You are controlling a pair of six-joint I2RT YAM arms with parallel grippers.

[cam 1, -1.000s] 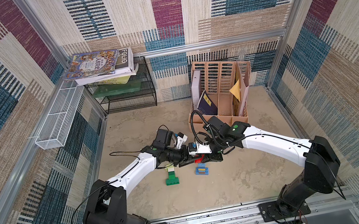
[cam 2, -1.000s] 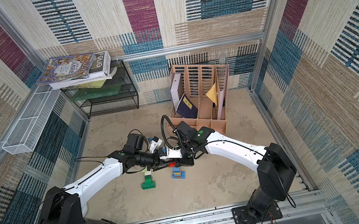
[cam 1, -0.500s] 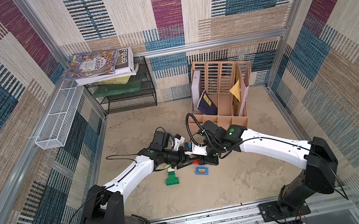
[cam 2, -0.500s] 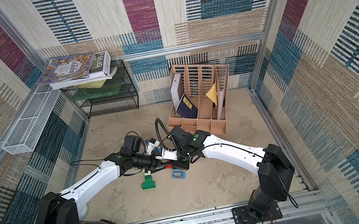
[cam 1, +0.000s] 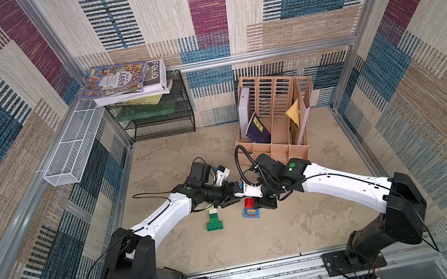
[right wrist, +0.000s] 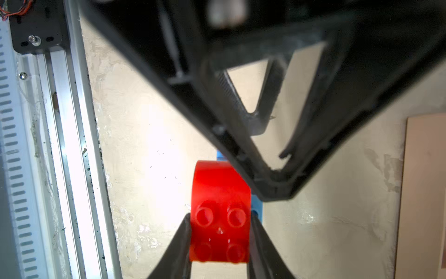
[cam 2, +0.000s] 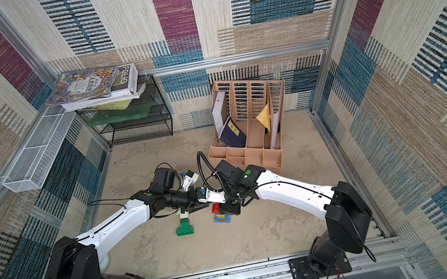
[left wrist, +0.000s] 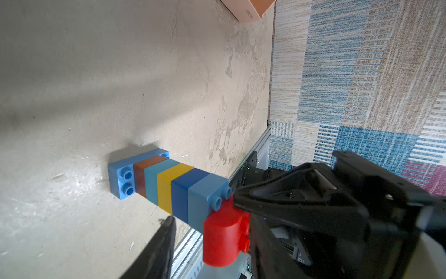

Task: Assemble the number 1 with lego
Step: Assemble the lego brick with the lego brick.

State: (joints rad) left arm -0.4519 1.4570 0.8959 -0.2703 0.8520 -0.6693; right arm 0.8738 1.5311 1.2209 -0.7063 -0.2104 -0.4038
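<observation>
The right gripper (right wrist: 219,218) is squeezing the red brick (right wrist: 217,188) tight between its jaws. It is holding the brick on top of the tower (left wrist: 169,186) of blue, brown and yellow bricks. The tower is standing near the middle of the bench (left wrist: 96,72). The left gripper (cam 1: 233,201) is sitting just beside the red brick, and I cannot tell if its jaws are gripping anything.

To do this well, I think the red brick is needing to sit right over the bumps under it. Then it is wanting a straight push down, with the tower kept from tipping.

The tower's long side is pointing straight up. The red brick's bumps are facing up too. A green pile (cam 1: 214,222) is sitting near the tower, toward the bench's left edge.
</observation>
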